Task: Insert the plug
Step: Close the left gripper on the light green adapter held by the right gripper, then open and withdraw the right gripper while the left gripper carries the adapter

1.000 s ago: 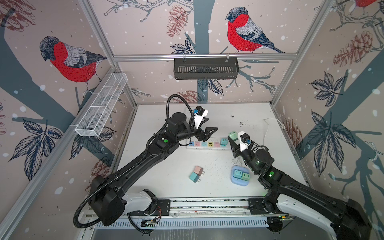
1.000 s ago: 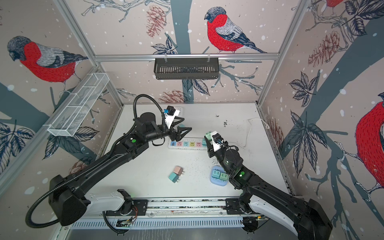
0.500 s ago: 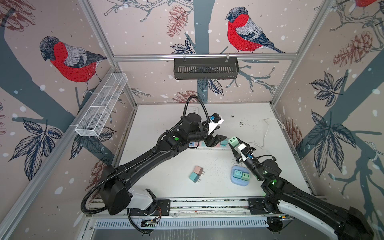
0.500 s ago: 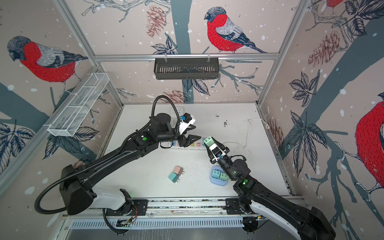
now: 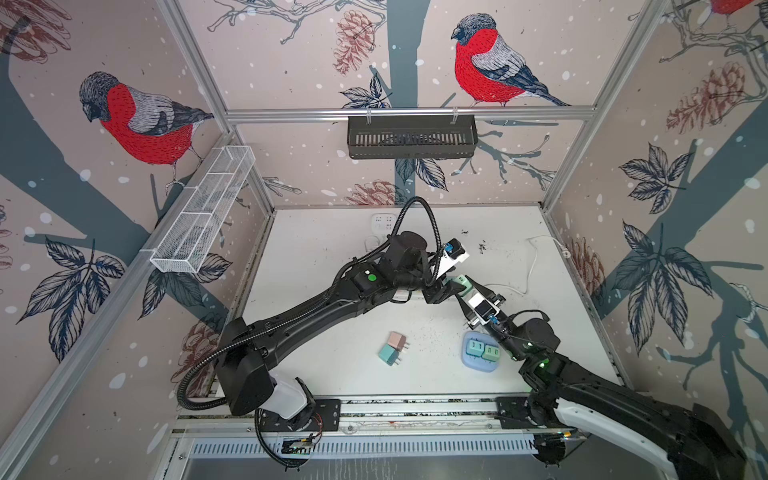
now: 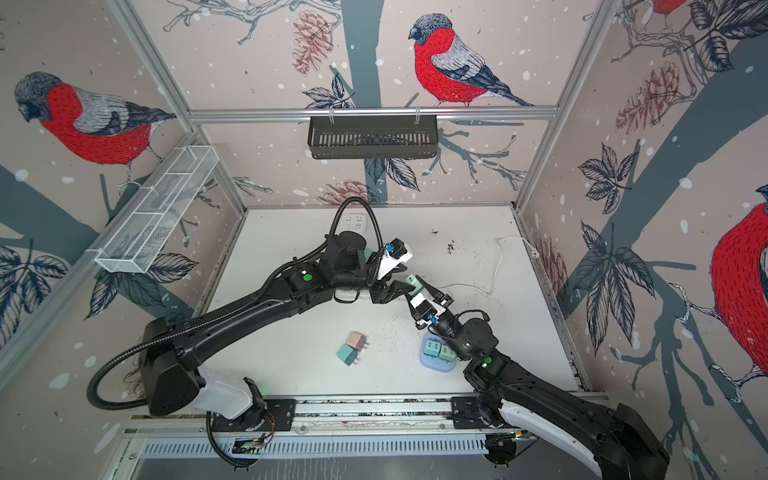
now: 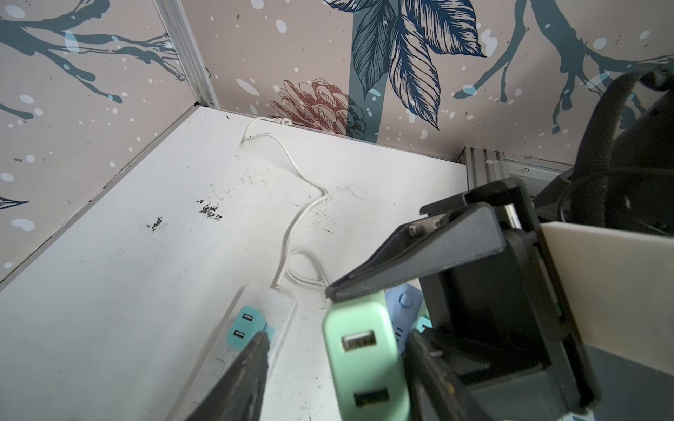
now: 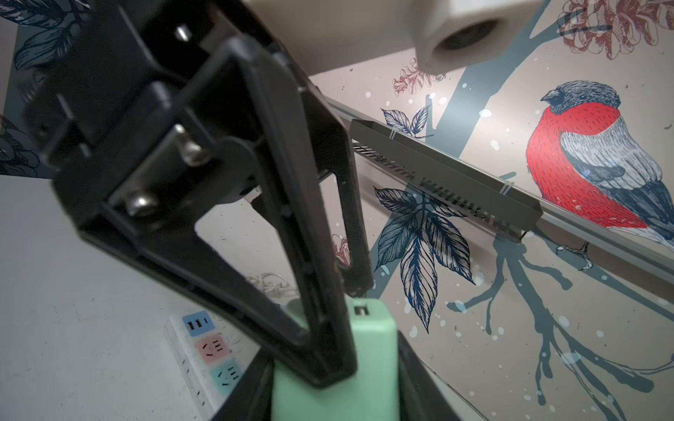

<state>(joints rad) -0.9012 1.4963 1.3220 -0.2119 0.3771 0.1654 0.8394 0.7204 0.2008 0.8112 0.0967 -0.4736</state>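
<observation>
Nearest, two loose plugs [image 5: 397, 340] and a blue holder [image 5: 478, 365] carrying two more sit untouched on the counter [image 5: 332, 353]. Just beyond them the mint plug [image 7: 364, 357] hangs in the air above the counter, pinched in the right gripper [image 5: 461, 289], whose jaws are closed on its sides. The left gripper [image 7: 337, 335] straddles the same plug with jaws parted. One finger [image 7: 248, 375] stands clear of it and the other lies against or just beside it. I judge the plug light, rigid and smooth-shelled, so apt to twist in a loose hold. The broad flat faces are the place to grip, away from prongs and ports. Its face with two USB ports looks toward the left wrist camera, and its long axis runs across the right gripper, from finger to finger. The prongs are hidden, so I cannot tell their heading. Farther off lies the power strip [image 7: 281, 306], its cord [image 7: 291, 226] trailing to the counter's right edge.
</observation>
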